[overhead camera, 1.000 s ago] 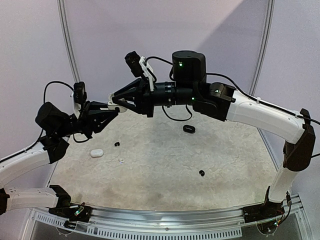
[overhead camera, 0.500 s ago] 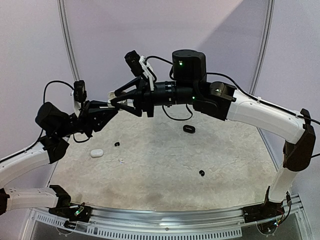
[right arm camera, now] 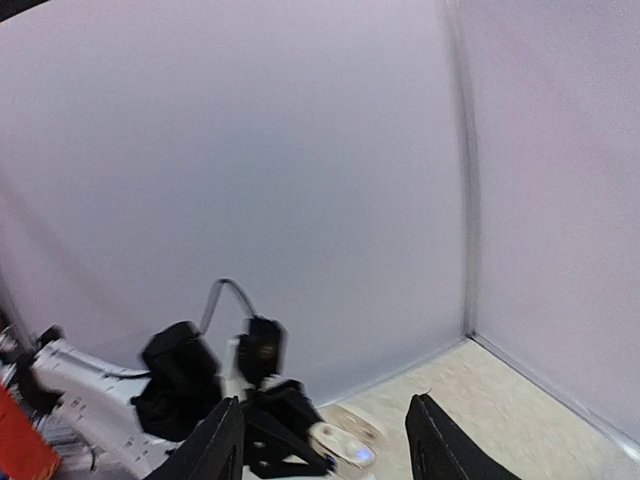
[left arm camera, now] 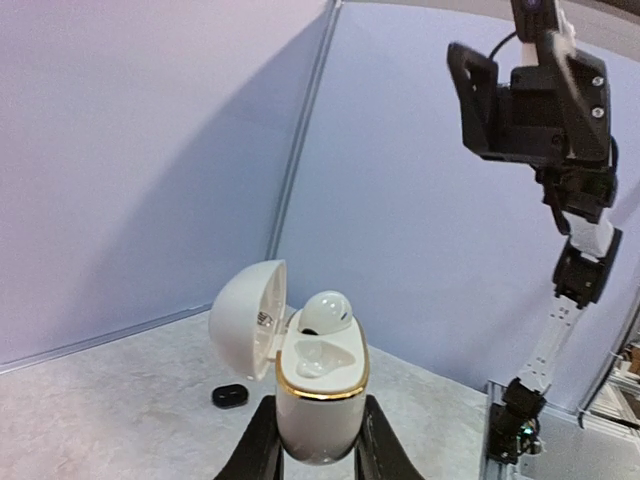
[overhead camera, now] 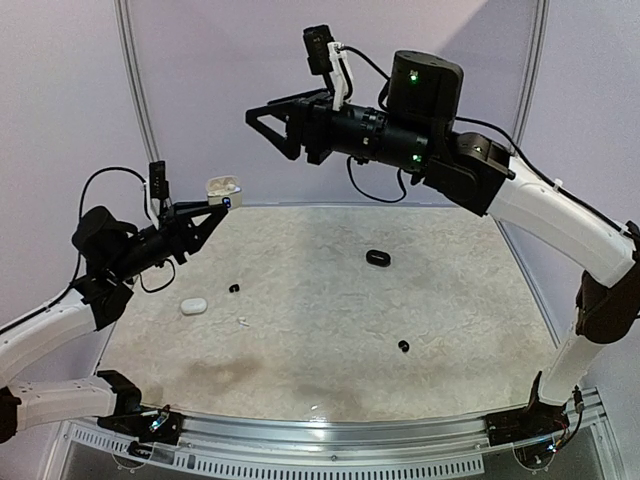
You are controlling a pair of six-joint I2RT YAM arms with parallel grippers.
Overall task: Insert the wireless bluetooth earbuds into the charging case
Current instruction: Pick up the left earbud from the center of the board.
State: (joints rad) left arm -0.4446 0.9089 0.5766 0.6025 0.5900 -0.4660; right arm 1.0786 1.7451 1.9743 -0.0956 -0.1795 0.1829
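Note:
My left gripper (left arm camera: 318, 440) is shut on a white charging case (left arm camera: 318, 400) with a gold rim, held upright above the table's left side (overhead camera: 224, 187). Its lid (left arm camera: 248, 318) is swung open. One white earbud (left arm camera: 326, 311) sits in the far slot; the near slot (left arm camera: 314, 362) holds nothing. My right gripper (overhead camera: 268, 130) hangs open, high above and to the right of the case, with nothing between its fingers (right arm camera: 222, 445). Loose on the table lie two black earbuds (overhead camera: 235, 289) (overhead camera: 403, 346) and a small white earbud (overhead camera: 243, 322).
A shut black case (overhead camera: 377, 258) lies at the back middle of the table, also in the left wrist view (left arm camera: 229, 396). A shut white case (overhead camera: 193, 306) lies at the left. Lilac walls close off the back and sides.
My right gripper has opened and risen up and to the right, away from the held case. The white earbud now sits in the case. My left gripper held the case at about the same height.

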